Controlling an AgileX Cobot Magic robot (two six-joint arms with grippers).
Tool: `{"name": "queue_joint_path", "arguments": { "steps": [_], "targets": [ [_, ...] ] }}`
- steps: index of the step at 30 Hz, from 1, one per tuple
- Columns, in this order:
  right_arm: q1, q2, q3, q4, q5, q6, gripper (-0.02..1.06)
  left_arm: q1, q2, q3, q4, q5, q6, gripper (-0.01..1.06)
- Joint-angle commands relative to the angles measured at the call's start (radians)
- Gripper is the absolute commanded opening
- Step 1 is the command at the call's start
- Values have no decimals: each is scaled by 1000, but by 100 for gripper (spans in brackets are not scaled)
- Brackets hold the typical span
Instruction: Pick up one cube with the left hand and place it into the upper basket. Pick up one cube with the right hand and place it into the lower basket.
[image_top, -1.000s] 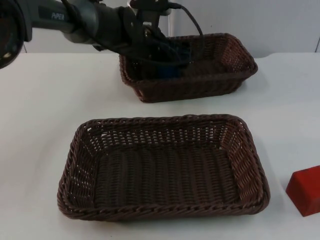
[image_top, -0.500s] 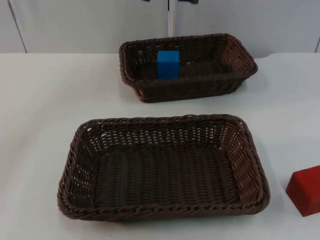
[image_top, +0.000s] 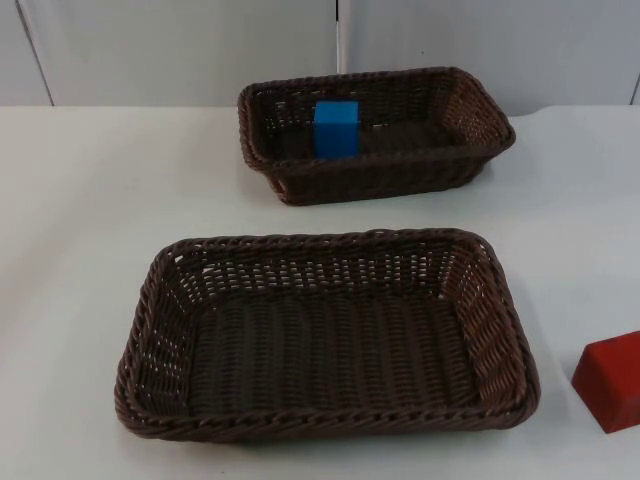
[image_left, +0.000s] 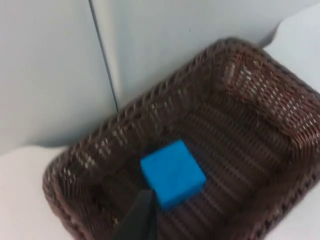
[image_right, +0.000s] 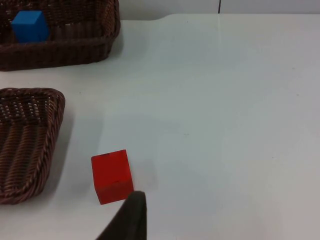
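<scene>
Resting inside the far basket, toward its left end, the blue cube sat on the woven floor, with the left pincer held above it, one black fingertip showing just beside the cube; whether that pincer was open or closed could not be told. The near basket stood in the middle of the white table. The red cube lay on the table to its right, the right pincer well away from it, its state likewise undeterminable.
</scene>
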Motion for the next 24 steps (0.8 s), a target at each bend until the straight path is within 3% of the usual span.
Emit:
{"name": "queue_joint_path", "arguments": {
  "steps": [1, 8, 24],
  "targets": [
    [-4, -4, 5, 3, -5, -1, 105, 5, -20, -3, 11, 40, -33, 97],
    [-4, -4, 5, 3, -5, -1, 105, 5, -77, -1, 15, 109, -49, 97],
    [-4, -4, 5, 3, -5, -1, 105, 3, -211, 3, 32, 176, -65, 97]
  ]
}}
